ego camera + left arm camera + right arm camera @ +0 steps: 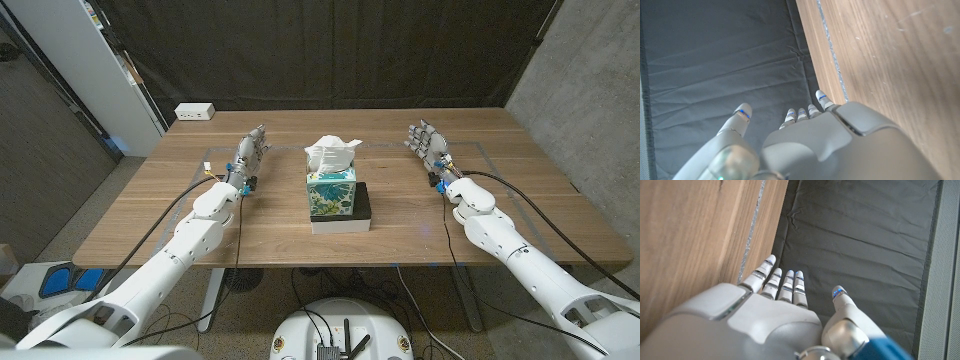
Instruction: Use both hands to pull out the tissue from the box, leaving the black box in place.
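Tissue box (331,189), floral pattern, stands mid-table on a black box (358,205); white tissue (331,152) sticks up out of its top. Left hand (251,153) well to the box's left, fingers (821,99) straight and spread, holding nothing. Right hand (428,143) well to its right, fingers (771,282) extended, thumb apart, empty. Wooden table (150,210); white power strip (194,112) at far left corner
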`<state>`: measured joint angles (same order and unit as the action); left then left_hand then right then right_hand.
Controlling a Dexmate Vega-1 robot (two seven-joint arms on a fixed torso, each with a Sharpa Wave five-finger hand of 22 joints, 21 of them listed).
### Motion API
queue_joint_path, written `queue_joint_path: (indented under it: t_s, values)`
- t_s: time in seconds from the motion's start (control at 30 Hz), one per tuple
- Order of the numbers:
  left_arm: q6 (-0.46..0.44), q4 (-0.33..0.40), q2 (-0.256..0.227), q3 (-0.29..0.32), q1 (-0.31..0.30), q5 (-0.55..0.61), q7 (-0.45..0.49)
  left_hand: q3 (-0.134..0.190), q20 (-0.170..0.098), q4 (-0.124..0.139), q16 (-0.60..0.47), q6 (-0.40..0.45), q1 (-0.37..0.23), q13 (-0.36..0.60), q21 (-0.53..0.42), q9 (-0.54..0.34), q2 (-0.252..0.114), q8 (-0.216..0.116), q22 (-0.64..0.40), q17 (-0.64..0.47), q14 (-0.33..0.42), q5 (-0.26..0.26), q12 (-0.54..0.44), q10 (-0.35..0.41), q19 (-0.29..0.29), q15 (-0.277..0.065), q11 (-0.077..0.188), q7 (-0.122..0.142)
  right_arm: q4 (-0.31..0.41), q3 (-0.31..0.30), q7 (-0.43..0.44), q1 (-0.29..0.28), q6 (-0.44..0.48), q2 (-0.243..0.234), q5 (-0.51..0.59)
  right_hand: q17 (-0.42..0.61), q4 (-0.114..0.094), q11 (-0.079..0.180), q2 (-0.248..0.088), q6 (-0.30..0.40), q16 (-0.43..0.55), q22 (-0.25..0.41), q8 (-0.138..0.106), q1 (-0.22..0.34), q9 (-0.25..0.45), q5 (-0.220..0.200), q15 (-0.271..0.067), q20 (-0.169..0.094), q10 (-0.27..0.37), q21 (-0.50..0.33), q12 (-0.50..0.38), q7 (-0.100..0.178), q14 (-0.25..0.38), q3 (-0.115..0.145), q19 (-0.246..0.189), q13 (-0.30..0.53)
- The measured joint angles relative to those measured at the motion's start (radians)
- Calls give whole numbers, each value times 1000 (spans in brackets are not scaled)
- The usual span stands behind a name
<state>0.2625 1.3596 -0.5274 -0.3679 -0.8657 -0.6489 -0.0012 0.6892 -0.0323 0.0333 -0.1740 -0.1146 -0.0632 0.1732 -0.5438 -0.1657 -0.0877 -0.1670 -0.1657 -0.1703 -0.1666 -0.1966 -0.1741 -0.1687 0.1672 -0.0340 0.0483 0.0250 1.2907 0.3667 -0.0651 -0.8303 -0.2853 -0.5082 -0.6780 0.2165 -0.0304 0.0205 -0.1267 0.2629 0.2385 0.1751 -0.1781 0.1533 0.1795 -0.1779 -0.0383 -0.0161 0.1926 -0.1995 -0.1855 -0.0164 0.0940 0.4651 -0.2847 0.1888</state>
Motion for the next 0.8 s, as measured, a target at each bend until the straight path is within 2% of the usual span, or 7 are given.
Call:
queue_joint_path:
  t_s: [0.1,0.3,0.57,0.63,0.67,0.73,0.8]
  values:
    - [-7,19,-8,2,-10,1,10,3,0,3,0,-4,0,2,0,0,0,0,0,-1,0,0,0,0,0,0,0,-4,-24,-4,-13,7,-1,9,-14,4,-5,12,0,-9,-7,0,0,0,0,0,-1,-16,-12,7,0,3,-15,-5,17,0]
    - [-6,55,-17,9,-21,7,21,4,0,13,-5,-4,0,2,0,0,0,0,0,-5,0,0,-4,0,0,0,0,-4,-66,-9,-47,18,-25,26,-28,5,-10,8,0,-12,-7,0,0,-16,0,0,-1,-12,-16,10,0,4,-15,-10,27,0]
    - [-6,71,-27,16,-32,8,21,0,0,25,-8,-4,4,1,0,0,-4,-7,0,-5,0,-8,-7,0,-1,0,0,-4,-68,-10,-49,19,-60,28,-26,2,-13,8,3,-12,-7,-3,0,-19,0,-4,-1,-12,-16,10,0,4,-15,-7,27,0]
    - [8,71,-29,18,-32,10,20,0,-4,25,-8,-3,4,-1,0,0,-4,-8,0,-4,0,-8,-11,-2,-20,0,2,-3,-74,-16,-40,18,-66,32,-21,-1,-13,8,3,-12,-7,-3,0,-19,0,-4,-1,-12,-16,10,0,4,-15,-7,27,0]
    - [8,69,-30,18,-32,10,20,-6,-4,18,-8,1,4,-1,2,0,-4,-11,0,-3,0,-8,-11,-1,-33,0,7,1,-74,-16,-37,18,-67,32,-20,-3,-13,8,3,-11,-7,-3,0,-19,0,-4,1,-12,-16,10,0,4,-13,-7,27,0]
    - [8,63,-33,18,-32,10,20,-27,-3,-27,-8,-2,-1,-1,17,0,9,-11,0,2,7,-8,-11,5,-59,-1,29,28,-74,-16,-31,18,-71,32,-15,-3,-13,4,3,-12,-7,-3,-4,-19,0,-4,3,-12,-12,10,0,4,-11,-7,27,0]
    - [30,54,-37,18,-27,22,-4,-62,-3,-91,-8,-18,-21,1,40,0,88,-11,0,3,10,-14,-11,2,-77,-2,49,51,-63,-19,-23,13,-73,33,-10,-3,-13,4,3,-11,-7,-3,-8,-19,0,-4,3,-12,-12,10,0,4,-11,-7,27,0]
